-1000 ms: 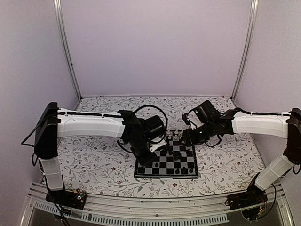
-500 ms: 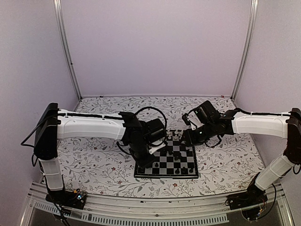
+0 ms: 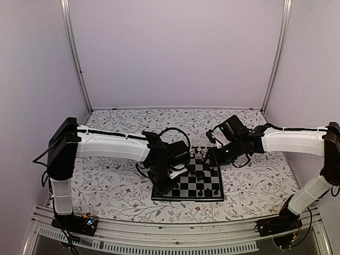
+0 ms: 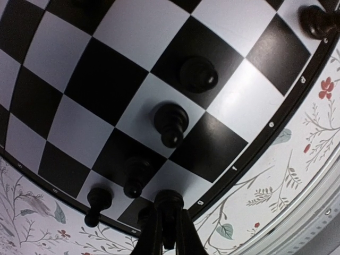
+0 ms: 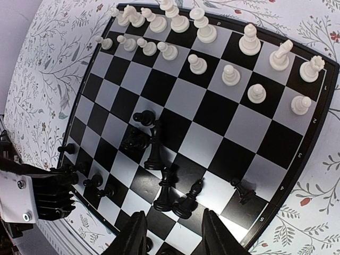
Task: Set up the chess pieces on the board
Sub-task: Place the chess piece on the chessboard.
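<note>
The left arm has shifted toward the board's (image 3: 204, 186) near left corner, left gripper (image 3: 163, 183) low; right gripper (image 3: 211, 155) hovers over the board's right side

Left wrist: the left gripper (image 4: 169, 236) is clamped on a black piece (image 4: 169, 204) at the board's edge

Right wrist: the right gripper (image 5: 172, 234) is half open and empty above scattered black pieces (image 5: 154, 154); white pieces (image 5: 202, 32) are ranked

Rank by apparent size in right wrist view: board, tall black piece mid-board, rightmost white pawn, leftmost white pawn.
1. board
2. tall black piece
3. rightmost white pawn
4. leftmost white pawn; it looks smaller, likely only because it is farther from the camera.
</note>
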Tool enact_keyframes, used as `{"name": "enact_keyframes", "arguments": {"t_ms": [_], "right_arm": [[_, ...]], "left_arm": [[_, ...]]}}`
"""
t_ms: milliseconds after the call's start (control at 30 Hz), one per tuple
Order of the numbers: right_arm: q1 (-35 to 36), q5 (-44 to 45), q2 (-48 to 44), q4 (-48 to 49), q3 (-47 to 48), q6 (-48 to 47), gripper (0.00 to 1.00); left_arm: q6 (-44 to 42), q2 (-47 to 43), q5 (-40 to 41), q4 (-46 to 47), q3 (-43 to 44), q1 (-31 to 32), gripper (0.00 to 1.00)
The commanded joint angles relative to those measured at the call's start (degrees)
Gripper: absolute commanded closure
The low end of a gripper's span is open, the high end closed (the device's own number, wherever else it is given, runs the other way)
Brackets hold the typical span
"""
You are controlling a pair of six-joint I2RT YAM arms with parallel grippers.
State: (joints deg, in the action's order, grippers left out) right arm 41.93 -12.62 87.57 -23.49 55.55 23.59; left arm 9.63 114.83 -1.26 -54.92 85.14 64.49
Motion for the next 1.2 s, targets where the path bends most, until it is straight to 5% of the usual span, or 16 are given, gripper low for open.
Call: {"name": "enact_keyframes", "arguments": {"t_ms": [0,367,767,1000,1167], "right_arm": [[-0.27,-0.29,-1.17,0.92,-0.54,0.73,0.62],[-0.32,-0.51,-0.46,1.12,-0.28,0.57,0.62],[-0.28,0.70,-1.36,0.80,0.84,0.06,0.62],[-0.30,1.88,-2.39,-1.24,2.82,-1.46,0.62],[-0.27,1.46,-1.45,-1.83,4.10,-1.19,0.62]], "left_arm": [[-0.69,0.64,-0.93,0.12,1.60,0.81,1.00],[-1.12,0.30,-1.15,0.38,1.44,0.73,1.00],[-1.72,-5.64,0.71,0.43,1.71,0.21,0.70],[-2.89,-12.37,0.27,3.15,3.15,-3.29,0.66],[0.00,-8.46,4.06,6.55,6.74,-6.89,0.61]]}}
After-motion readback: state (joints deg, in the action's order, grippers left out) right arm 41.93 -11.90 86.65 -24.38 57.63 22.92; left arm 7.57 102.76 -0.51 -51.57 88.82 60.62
